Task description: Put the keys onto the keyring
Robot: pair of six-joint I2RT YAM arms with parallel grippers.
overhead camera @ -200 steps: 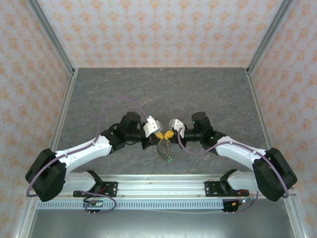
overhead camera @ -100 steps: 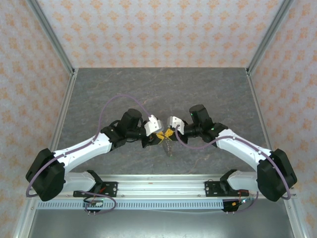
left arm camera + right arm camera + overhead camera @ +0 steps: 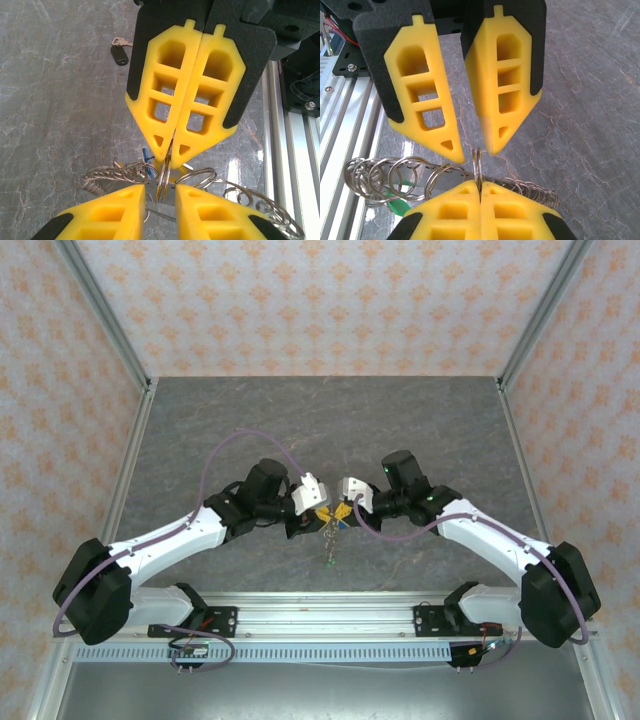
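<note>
The right pincer is closed on the thin round metal keyring. The left pincer stands open, with that ring between its jaws. A chain of silvery loops hangs below it. One dark-headed key lies well apart on the grey marbled tabletop.

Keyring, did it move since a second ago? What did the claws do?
The right arm swung its wrist a little farther back. The links dangling under the keyring went from a wide clump to a thin straight strand. Unchanged: right claw shut on the keyring. The left claw, tip-to-tip with it, opened a little.
</note>
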